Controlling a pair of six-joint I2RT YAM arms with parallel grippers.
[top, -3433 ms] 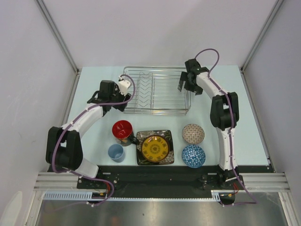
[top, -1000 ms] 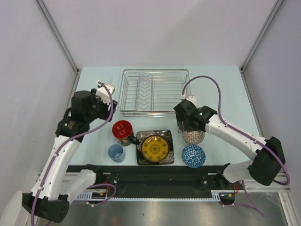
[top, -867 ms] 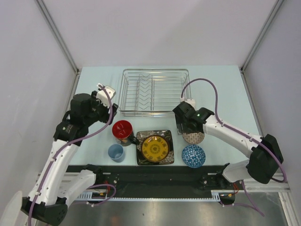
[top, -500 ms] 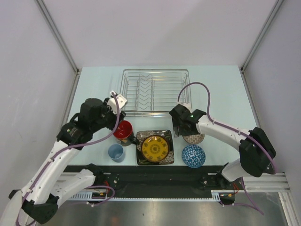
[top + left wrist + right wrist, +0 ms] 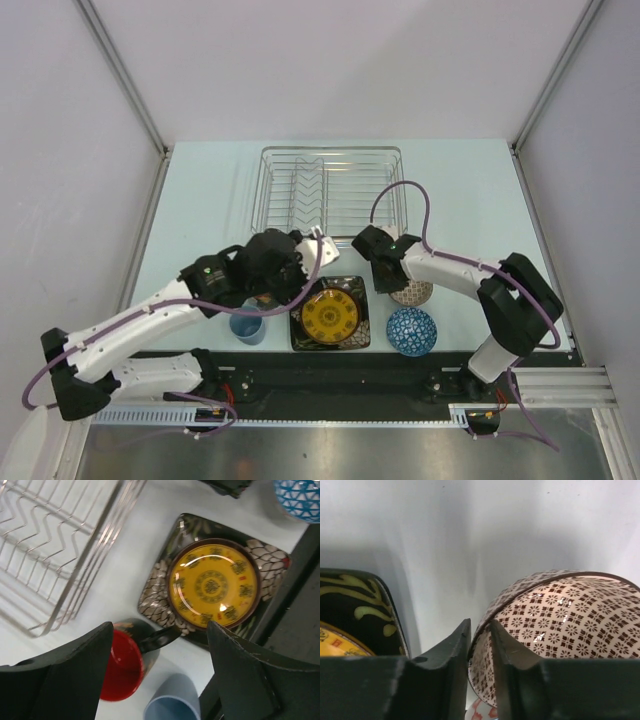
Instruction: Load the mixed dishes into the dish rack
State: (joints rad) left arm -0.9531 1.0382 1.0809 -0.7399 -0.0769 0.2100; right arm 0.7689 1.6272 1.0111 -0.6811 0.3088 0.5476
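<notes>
My right gripper (image 5: 480, 629) is shut on the left rim of the pinkish patterned bowl (image 5: 560, 615), one finger inside and one outside; the bowl (image 5: 414, 293) rests on the table. My left gripper (image 5: 159, 630) hangs open above the black mug with red inside (image 5: 120, 665), touching nothing. In the top view the left gripper (image 5: 270, 275) hides that mug. The small light-blue cup (image 5: 245, 326) stands just in front. The yellow round plate (image 5: 331, 313) lies on the dark square plate (image 5: 300, 338). The blue bowl (image 5: 411, 331) sits at the front right. The silver wire dish rack (image 5: 327, 195) holds nothing.
The square plate's edge (image 5: 355, 605) is close on the left of the right gripper. The rack's near side (image 5: 95, 565) runs just beyond the mug. Grey walls (image 5: 80, 150) close in both sides, and a black rail (image 5: 330, 372) lines the front edge.
The left arm swung right and forward, from beside the rack to above the mug, jaws open. The right gripper moved well forward and shut on the pinkish bowl's rim.
</notes>
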